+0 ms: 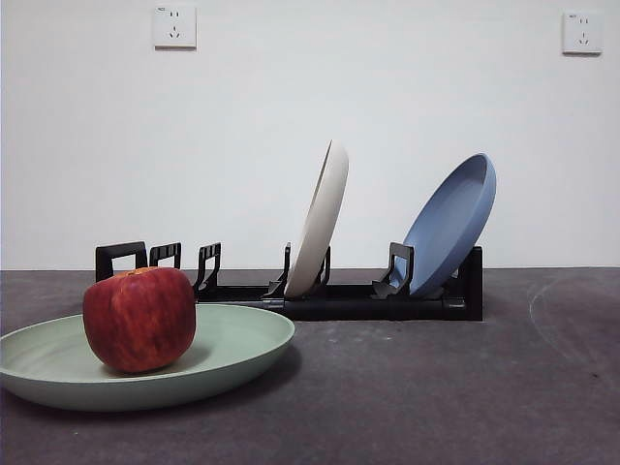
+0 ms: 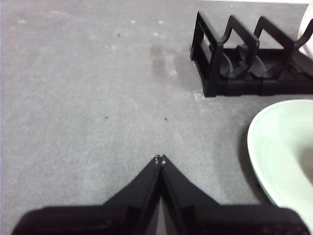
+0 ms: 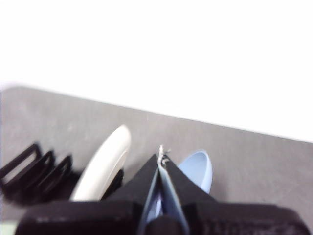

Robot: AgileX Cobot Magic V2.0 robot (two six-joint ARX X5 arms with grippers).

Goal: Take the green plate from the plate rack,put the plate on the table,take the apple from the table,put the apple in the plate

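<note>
Front view: green plate (image 1: 223, 339) cut off at the left edge; apple (image 1: 139, 319) hides part of its far rim and the plate rack's (image 1: 387, 300) handle end. Neither arm visible there. Left wrist view: plate cropped by frame edge. Right wrist view: blurred, blue plate (image 3: 198, 169) partly behind the right gripper (image 3: 161, 157).

Low level front view; both wrist views above plate rack (image 1: 320, 295).

Plain white wall (image 1: 310, 116) across the upper half of the frame, evenly and softly lit. Two white power sockets high up: one (image 1: 174, 26) at upper left, another (image 1: 582, 32) at upper right. Below, dark grey mottled desk (image 1: 465, 387), matte, meeting the wall at mid-height.
</note>
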